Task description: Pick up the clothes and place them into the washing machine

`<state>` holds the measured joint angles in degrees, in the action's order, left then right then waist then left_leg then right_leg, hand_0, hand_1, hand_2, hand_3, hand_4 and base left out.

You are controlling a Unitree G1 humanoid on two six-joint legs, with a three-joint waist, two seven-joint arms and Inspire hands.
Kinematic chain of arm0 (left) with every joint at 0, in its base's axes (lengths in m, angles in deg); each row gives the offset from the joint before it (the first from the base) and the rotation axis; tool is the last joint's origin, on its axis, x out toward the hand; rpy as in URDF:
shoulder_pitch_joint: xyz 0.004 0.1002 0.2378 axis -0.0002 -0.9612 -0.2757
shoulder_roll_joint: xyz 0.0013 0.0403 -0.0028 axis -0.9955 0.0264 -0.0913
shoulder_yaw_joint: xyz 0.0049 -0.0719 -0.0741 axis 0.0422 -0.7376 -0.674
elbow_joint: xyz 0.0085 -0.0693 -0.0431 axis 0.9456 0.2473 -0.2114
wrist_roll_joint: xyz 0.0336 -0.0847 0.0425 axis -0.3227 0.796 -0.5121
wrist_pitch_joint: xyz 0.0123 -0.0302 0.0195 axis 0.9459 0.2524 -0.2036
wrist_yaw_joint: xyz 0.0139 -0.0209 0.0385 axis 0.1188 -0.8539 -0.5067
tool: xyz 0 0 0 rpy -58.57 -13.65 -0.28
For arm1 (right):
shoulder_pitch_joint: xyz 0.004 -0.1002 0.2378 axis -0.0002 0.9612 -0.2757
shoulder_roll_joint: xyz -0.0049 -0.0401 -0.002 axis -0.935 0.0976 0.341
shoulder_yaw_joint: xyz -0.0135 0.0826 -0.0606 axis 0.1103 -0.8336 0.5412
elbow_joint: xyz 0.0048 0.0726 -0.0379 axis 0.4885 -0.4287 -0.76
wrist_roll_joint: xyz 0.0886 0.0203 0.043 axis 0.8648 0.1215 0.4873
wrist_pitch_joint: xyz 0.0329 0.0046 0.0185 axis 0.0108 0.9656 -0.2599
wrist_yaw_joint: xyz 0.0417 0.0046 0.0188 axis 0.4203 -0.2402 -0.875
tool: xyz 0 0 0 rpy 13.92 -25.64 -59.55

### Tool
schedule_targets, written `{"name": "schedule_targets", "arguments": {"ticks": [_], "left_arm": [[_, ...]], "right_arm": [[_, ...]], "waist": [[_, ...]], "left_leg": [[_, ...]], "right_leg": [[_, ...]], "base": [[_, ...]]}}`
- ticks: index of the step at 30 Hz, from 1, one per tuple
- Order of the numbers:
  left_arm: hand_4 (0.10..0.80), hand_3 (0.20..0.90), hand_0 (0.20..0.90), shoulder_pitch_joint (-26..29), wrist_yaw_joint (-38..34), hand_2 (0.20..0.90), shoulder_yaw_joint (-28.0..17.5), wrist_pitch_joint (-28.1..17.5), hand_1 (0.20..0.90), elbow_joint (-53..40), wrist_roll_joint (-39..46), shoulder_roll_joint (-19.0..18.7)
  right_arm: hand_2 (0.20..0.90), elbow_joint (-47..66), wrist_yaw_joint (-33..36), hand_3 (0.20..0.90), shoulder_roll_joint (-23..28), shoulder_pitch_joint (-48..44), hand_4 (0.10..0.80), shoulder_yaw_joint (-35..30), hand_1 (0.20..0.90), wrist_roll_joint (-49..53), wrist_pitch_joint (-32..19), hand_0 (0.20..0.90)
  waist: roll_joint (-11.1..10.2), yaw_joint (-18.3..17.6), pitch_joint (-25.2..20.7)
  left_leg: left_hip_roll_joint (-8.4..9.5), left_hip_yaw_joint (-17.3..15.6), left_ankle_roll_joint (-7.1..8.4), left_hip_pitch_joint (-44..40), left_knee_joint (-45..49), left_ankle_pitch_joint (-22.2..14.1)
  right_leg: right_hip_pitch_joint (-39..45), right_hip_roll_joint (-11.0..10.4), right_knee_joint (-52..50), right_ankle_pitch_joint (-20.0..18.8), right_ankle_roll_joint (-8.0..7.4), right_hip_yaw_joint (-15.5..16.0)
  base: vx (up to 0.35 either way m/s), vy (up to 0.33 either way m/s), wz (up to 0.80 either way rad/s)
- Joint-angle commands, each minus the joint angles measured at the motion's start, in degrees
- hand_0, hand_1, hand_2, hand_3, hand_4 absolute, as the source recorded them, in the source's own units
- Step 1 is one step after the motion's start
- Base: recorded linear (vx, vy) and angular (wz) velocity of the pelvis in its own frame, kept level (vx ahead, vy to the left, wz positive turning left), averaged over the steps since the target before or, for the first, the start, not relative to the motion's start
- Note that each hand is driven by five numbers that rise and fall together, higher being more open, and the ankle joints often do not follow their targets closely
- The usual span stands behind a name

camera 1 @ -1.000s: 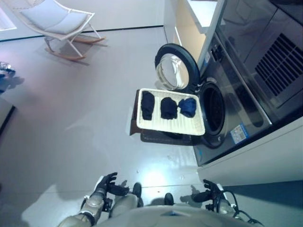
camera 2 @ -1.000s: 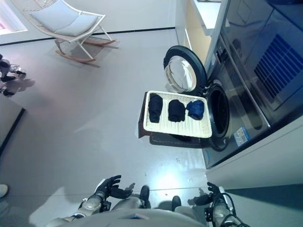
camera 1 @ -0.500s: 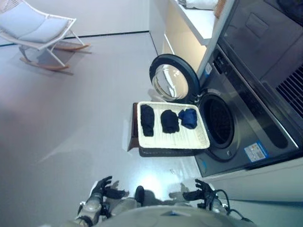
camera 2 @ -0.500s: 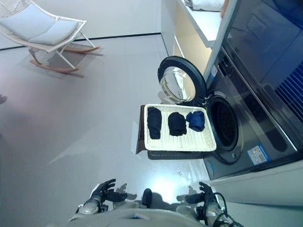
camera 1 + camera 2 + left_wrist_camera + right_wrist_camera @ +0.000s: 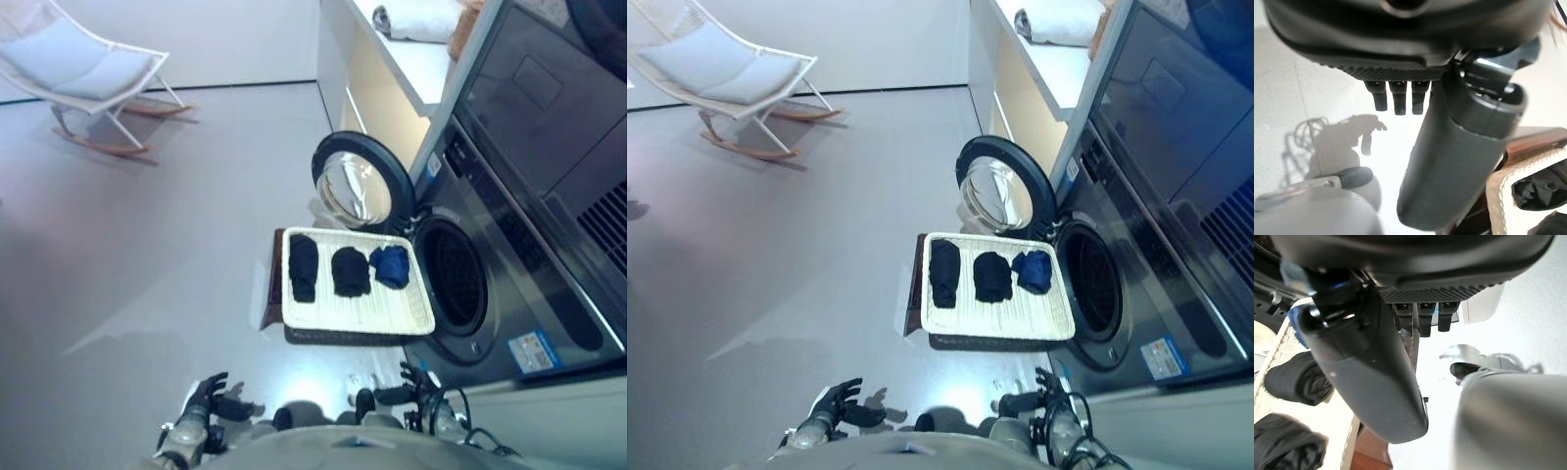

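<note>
A white woven tray (image 5: 358,313) sits on a low dark stand in front of the washing machine (image 5: 509,264). On it lie three rolled clothes: a long black one (image 5: 303,266), a black one (image 5: 350,271) and a blue one (image 5: 391,265). The round door (image 5: 361,182) hangs open and the drum opening (image 5: 453,277) is dark. My left hand (image 5: 209,397) and right hand (image 5: 411,387) hang low near my body, well short of the tray, both open and holding nothing. The left wrist view shows the tray's corner (image 5: 1503,188); the right wrist view shows the black rolls (image 5: 1298,378).
A white rocking chair (image 5: 83,83) stands at the far left on the grey floor. A counter with a folded towel (image 5: 421,20) runs beside the machine. Dark appliance panels (image 5: 558,127) fill the right side. Open floor lies between me and the tray.
The camera has shifted, so the tray and the machine sit a little differently in the picture. Both hands stay low, open and holding nothing.
</note>
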<state>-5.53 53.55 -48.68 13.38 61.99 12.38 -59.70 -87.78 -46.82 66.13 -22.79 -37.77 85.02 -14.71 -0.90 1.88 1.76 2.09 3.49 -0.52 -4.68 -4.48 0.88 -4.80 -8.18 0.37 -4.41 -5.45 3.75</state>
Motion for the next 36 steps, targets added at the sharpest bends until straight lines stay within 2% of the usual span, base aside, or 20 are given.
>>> {"name": "schedule_targets", "arguments": {"ticks": [1, 5, 7, 8, 9, 11, 13, 14, 16, 19, 21, 23, 24, 25, 27, 28, 30, 32, 36], "left_arm": [[0.8, 0.9, 0.9, 2.7, 0.0, 0.9, -2.7, -2.0, 0.9, 1.9, -0.3, 0.6], [0.8, 0.9, 0.9, 2.1, 0.6, 0.9, -2.8, -2.1, 0.9, 1.7, -0.1, 1.7], [0.8, 0.9, 0.9, 2.9, 0.4, 0.9, -2.7, -2.6, 0.9, 1.1, 1.0, 2.0], [0.8, 0.9, 0.9, 2.9, 0.2, 0.9, -2.3, -2.8, 0.9, 0.9, 1.1, 2.5], [0.8, 0.9, 0.9, 3.2, 0.0, 0.9, -2.1, -2.6, 0.9, 0.6, 1.5, 2.7], [0.8, 0.9, 0.9, 3.3, 0.0, 0.9, -1.8, -2.8, 0.9, 0.2, 1.6, 2.8], [0.8, 0.9, 0.9, 2.7, 0.2, 0.9, -1.6, -2.5, 0.9, 0.2, 1.2, 3.1], [0.8, 0.9, 0.9, 2.7, 0.0, 0.9, -1.1, -2.6, 0.9, 0.8, 1.5, 3.3], [0.8, 0.9, 0.9, 1.2, -0.4, 0.9, -1.4, -3.0, 0.9, -0.5, 1.3, 2.7], [0.8, 0.9, 0.9, 1.7, -0.3, 0.9, -2.2, -2.9, 0.9, -1.2, 1.9, 1.1], [0.8, 0.9, 0.9, 1.4, -0.4, 0.9, -2.7, -2.7, 0.9, -1.9, 1.6, 0.1], [0.8, 0.9, 0.9, 1.2, -0.3, 0.9, -2.9, -2.9, 0.9, -3.1, 2.3, -1.0], [0.8, 0.9, 0.9, 1.5, -0.4, 0.9, -2.6, -3.0, 0.9, -3.2, 2.7, -1.6], [0.8, 0.9, 0.9, 1.9, -0.5, 0.9, -2.5, -2.9, 0.9, -3.1, 3.2, -1.9], [0.8, 0.9, 0.9, 2.4, -0.9, 0.9, -1.8, -3.4, 0.9, -3.2, 4.9, -2.1], [0.8, 0.9, 0.9, 2.4, -1.2, 0.9, -1.6, -3.6, 0.9, -3.1, 5.0, -1.8], [0.8, 0.9, 0.9, 2.9, -1.8, 0.9, -1.3, -4.0, 0.9, -3.1, 5.0, -2.1], [0.8, 0.9, 0.9, 3.5, -2.0, 0.9, -0.5, -4.2, 0.9, -3.2, 6.4, -1.6], [0.8, 0.9, 0.9, 5.7, -2.6, 0.9, 2.1, -4.2, 0.9, -3.2, 8.5, -0.4]], "right_arm": [[0.9, 2.5, 0.5, 0.9, 1.5, -2.9, 0.8, 0.8, 0.9, -2.0, -2.5, 0.9], [0.9, 2.8, 0.3, 0.9, 2.0, -3.0, 0.8, 1.4, 0.9, -1.9, -2.9, 0.9], [0.9, 4.0, 0.1, 0.9, 2.3, -4.2, 0.8, 2.5, 0.9, -0.9, -3.4, 0.9], [0.9, 4.1, 0.1, 0.9, 2.6, -4.3, 0.8, 2.5, 0.9, -0.6, -3.5, 0.9], [0.9, 5.1, 0.2, 0.9, 2.8, -4.4, 0.8, 2.5, 0.9, 0.2, -3.7, 0.9], [0.9, 6.0, 0.1, 0.9, 3.0, -5.5, 0.8, 2.2, 0.9, 1.7, -3.9, 0.9], [0.9, 7.4, -0.7, 0.9, 3.0, -6.4, 0.8, 2.6, 0.9, 3.4, -4.0, 0.9], [0.9, 8.5, 0.0, 0.9, 3.3, -7.2, 0.8, 3.2, 0.9, 3.4, -4.3, 0.9], [0.9, 10.9, -0.2, 0.9, 2.8, -8.2, 0.8, 3.7, 0.9, 3.3, -4.3, 0.9], [0.9, 15.2, -1.1, 0.9, 2.4, -10.4, 0.8, 5.7, 0.9, 4.4, -4.6, 0.9], [0.9, 16.4, -1.0, 0.9, 2.4, -12.2, 0.8, 6.9, 0.9, 3.3, -4.4, 0.9], [0.9, 16.8, -0.5, 0.9, 1.7, -16.0, 0.8, 8.7, 0.9, 2.8, -4.0, 0.9], [0.9, 17.9, -0.3, 0.9, 1.5, -17.8, 0.8, 9.7, 0.9, 2.1, -3.8, 0.9], [0.9, 18.4, 0.1, 0.9, 1.7, -18.9, 0.8, 10.3, 0.9, 1.2, -3.5, 0.9], [0.9, 19.6, 1.1, 0.9, 2.2, -21.7, 0.8, 11.7, 0.9, -0.8, -2.8, 0.9], [0.9, 19.3, 1.1, 0.9, 2.8, -22.8, 0.8, 12.6, 0.9, -2.0, -2.7, 0.9], [0.9, 19.1, 2.1, 0.9, 3.3, -24.9, 0.8, 13.5, 0.9, -3.2, -2.4, 0.9], [0.9, 17.1, 3.4, 0.9, 3.6, -29.4, 0.8, 14.5, 0.9, -3.6, -2.1, 0.9], [0.9, 8.3, 7.4, 0.9, 6.2, -41.7, 0.8, 13.9, 0.9, -3.0, -1.2, 0.9]], "waist": [[-1.0, 0.4, -1.8], [-0.6, 0.6, -2.2], [-0.5, 1.1, -0.9], [-0.5, 1.0, -0.5], [-0.5, 1.4, 0.0], [-0.5, 1.6, -0.4], [0.5, 2.1, -0.9], [1.0, 2.0, -0.7], [1.1, 2.8, -0.8], [0.8, 3.7, -0.8], [1.1, 4.4, -0.2], [1.7, 4.1, 2.1], [2.1, 3.5, 3.4], [2.2, 3.2, 4.2], [2.0, 3.7, 4.7], [1.8, 3.8, 4.7], [0.7, 4.4, 5.4], [0.6, 5.2, 6.4], [2.3, 6.3, 9.5]], "left_leg": [[0.41, 2.2, 1.12, 3.2, 3.8, -4.6], [-1.11, 3.2, 2.44, 5.1, 9.0, -5.4], [-0.58, 5.5, 2.55, 7.3, 10.8, -4.3], [0.1, 5.9, 2.42, 8.4, 11.7, -3.8], [0.94, 7.0, 2.65, 9.6, 11.4, -2.2], [2.92, 7.4, 2.2, 11.0, 10.7, -2.1], [3.58, 5.5, 1.35, 11.6, 7.4, -0.8], [3.11, 4.1, 0.94, 11.2, 5.7, 0.0], [4.57, 5.3, 0.45, 12.0, 8.2, -1.1], [4.76, 4.1, 0.09, 12.0, 9.0, -1.6], [4.45, 3.6, -1.18, 11.3, 9.2, -2.2], [3.78, 3.5, -1.95, 11.0, 9.4, -2.3], [3.66, 3.9, -1.97, 11.2, 9.7, -1.9], [3.75, 4.4, -1.81, 11.4, 9.7, -1.6], [3.96, 5.6, -0.96, 11.7, 8.8, -1.5], [3.88, 5.9, -0.52, 11.8, 8.4, -1.5], [4.06, 6.1, -0.1, 12.5, 7.1, -1.0], [3.92, 6.2, 0.63, 15.3, 5.9, 0.4], [4.31, 6.7, 1.4, 20.6, 6.9, 1.9]], "right_leg": [[0.9, 0.4, 1.8, -1.5, -1.28, -0.7], [3.2, 2.7, 3.0, 0.3, 0.45, -1.0], [3.4, 3.5, 2.8, 1.0, 1.47, -1.6], [3.5, 3.4, 2.8, 0.9, 1.67, -1.0], [3.5, 3.3, 2.9, 1.0, 1.56, -0.4], [3.9, 3.3, 3.2, 1.2, 1.46, -0.4], [4.6, 4.2, 3.2, 1.7, 1.33, -0.2], [4.3, 4.6, 2.7, 1.6, 1.36, -0.1], [4.6, 4.2, 2.1, 2.6, 1.59, -0.2], [4.5, 3.6, -0.4, 4.3, 1.32, 0.2], [2.0, 3.9, -9.0, 6.1, 0.98, 1.2], [-3.2, 4.2, -18.9, 5.7, -0.09, 1.5], [-5.5, 4.9, -22.1, 5.1, -0.32, 0.5], [-6.8, 5.1, -21.9, 4.9, -0.07, -0.3], [-6.5, 3.0, -13.7, 4.4, 0.62, 0.3], [-6.1, 1.8, -10.5, 3.5, 0.33, 0.3], [-5.6, 2.2, -7.5, 2.8, 0.69, -0.2], [-6.9, 1.6, -5.4, 1.9, 0.62, 2.4], [-11.4, 1.7, -7.6, 2.1, 1.01, 5.0]], "base": [[0.061, -0.264, -0.12], [0.015, -0.249, -0.06], [-0.083, -0.179, 0.02], [-0.076, -0.125, 0.07], [-0.031, -0.069, 0.18], [0.041, -0.041, 0.28], [0.099, 0.002, 0.09], [0.102, 0.03, -0.22], [0.082, 0.053, -0.29], [0.102, 0.071, -0.08], [0.087, 0.087, -0.02], [-0.037, 0.091, -0.13], [-0.039, 0.071, 0.05], [0.001, 0.009, 0.15], [0.061, -0.071, 0.23], [0.077, -0.099, 0.25], [0.012, -0.087, 0.31], [-0.125, -0.066, 0.43], [-0.108, -0.022, 0.47]]}}
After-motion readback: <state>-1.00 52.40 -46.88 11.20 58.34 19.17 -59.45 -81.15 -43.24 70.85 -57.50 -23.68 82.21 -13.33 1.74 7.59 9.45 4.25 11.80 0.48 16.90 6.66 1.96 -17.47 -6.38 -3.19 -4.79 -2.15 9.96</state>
